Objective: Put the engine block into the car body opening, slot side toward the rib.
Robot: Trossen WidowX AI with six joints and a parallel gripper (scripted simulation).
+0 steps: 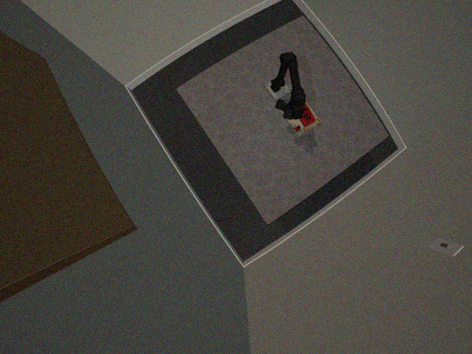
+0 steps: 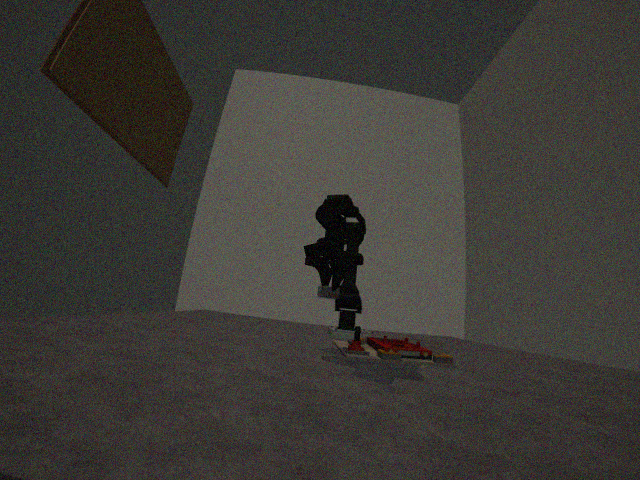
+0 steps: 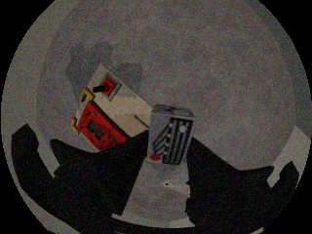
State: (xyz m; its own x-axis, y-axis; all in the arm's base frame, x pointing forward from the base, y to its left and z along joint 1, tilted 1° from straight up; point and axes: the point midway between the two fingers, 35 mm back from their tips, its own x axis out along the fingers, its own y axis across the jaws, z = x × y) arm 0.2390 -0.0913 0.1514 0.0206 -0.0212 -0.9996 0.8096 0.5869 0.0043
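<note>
My gripper [image 3: 167, 151] [image 2: 327, 285] is shut on the engine block [image 3: 171, 135] [image 2: 326, 292], a grey block with dark ribs and a small red mark. It holds the block in the air, well above the table. The red car body [image 3: 97, 128] [image 1: 307, 117] [image 2: 398, 345] lies flat on a white tray [image 3: 128, 108] [image 2: 360, 351], below and to the side of the held block. In the wrist view the body is to the left of the block, and my left finger hides part of it. I cannot make out its opening or rib. A small red part [image 3: 107, 86] [image 1: 298, 129] sits at the tray's other end.
The black arm [image 1: 291, 85] [image 2: 341, 242] stands on a white base plate [image 1: 273, 88] beside the tray. A dark border [image 1: 183, 144] frames the grey mat. A brown panel [image 1: 46, 171] [image 2: 118, 93] is far off to the left. A small plate [image 1: 444, 245] is on the wall.
</note>
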